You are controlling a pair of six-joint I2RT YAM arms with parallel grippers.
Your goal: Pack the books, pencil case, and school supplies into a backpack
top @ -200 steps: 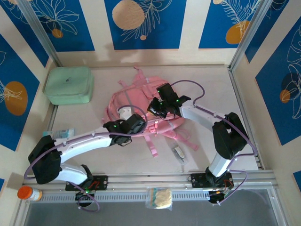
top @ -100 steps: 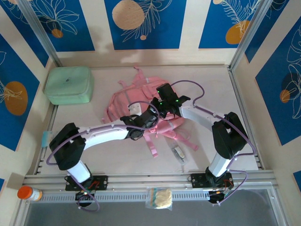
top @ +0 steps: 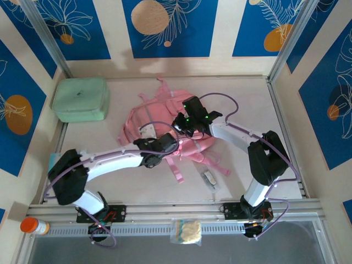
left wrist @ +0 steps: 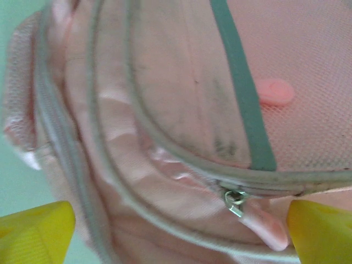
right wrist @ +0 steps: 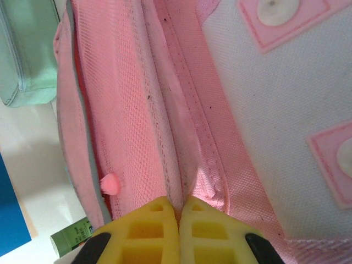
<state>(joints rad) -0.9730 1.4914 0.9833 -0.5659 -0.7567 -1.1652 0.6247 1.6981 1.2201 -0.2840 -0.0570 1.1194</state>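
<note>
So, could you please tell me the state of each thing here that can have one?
backpack, lying flat, one fold pinched
left gripper, open, over the zip pull
right gripper, shut on a backpack fold
mint-green case, closed, lying flat

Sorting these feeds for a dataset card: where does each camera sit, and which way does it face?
Top external: above and behind the arms, looking down on the table; left gripper and right gripper both reach onto the backpack.
Left wrist: looks past its open yellow fingers at a zip pull.
Right wrist: looks past its shut fingers, pinching backpack fabric.
Shared: both wrist views show the pink tab.
</note>
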